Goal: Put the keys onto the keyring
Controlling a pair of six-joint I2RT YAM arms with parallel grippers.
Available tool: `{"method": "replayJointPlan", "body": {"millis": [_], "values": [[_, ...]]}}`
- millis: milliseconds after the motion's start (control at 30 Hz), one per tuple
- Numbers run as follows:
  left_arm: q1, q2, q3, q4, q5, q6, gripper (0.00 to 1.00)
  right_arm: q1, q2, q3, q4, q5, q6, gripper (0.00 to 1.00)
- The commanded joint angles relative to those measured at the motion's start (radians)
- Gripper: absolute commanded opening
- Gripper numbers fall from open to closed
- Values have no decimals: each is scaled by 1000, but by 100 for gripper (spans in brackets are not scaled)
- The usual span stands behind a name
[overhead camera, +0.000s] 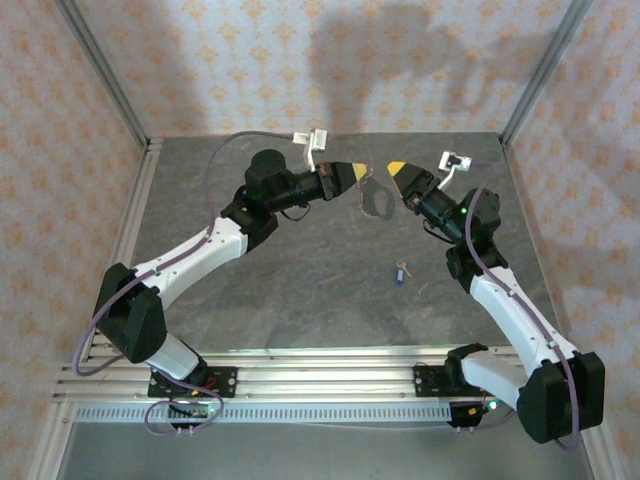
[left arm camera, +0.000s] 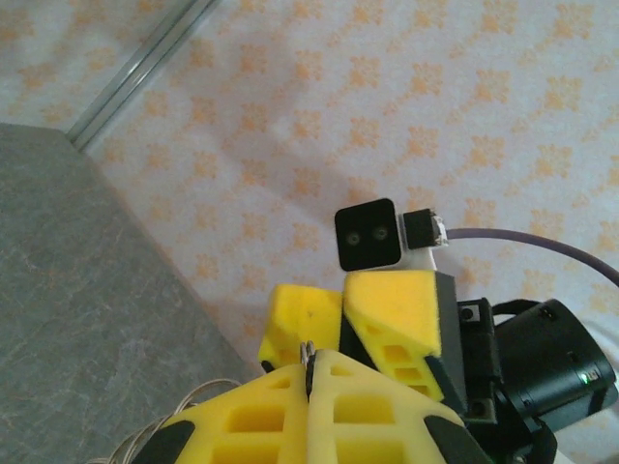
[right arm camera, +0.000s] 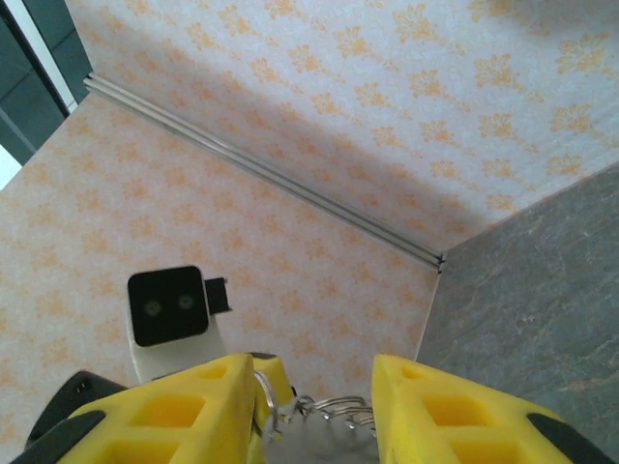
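Note:
The key (overhead camera: 401, 272), tiny with a bright blue head, lies flat on the grey table, in front of both grippers. The keyring (overhead camera: 376, 198) hangs above the table at the back between the two yellow gripper tips. My left gripper (overhead camera: 360, 172) is shut on the keyring; in the left wrist view its thin metal edge (left arm camera: 309, 352) pokes out between the closed fingers (left arm camera: 368, 406). My right gripper (overhead camera: 397, 167) faces it from the right. In the right wrist view the right gripper (right arm camera: 314, 369) is open, and the keyring's wire loops (right arm camera: 334, 411) lie in the gap close to its left finger (right arm camera: 198, 401).
Patterned walls enclose the grey table (overhead camera: 300, 300) on three sides, with metal corner posts (overhead camera: 105, 75) at the back. An aluminium rail (overhead camera: 330, 385) carrying both arm bases runs along the near edge. The right gripper's fingers (left arm camera: 397, 324) sit just beyond my left fingertips.

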Motion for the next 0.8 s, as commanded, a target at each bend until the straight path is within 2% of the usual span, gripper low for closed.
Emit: {"method": "replayJointPlan", "body": {"millis": [0,400,767], "values": [[21,16,57,-34,118,62,0,-7,-27,3,-3,-54,-41,36],[28,54,86,-12,193,46,0,-1,17,-37,190,-98,67,34],[28,73,98,9,206,26,0,52,54,-40,210,-80,63,31]]}}
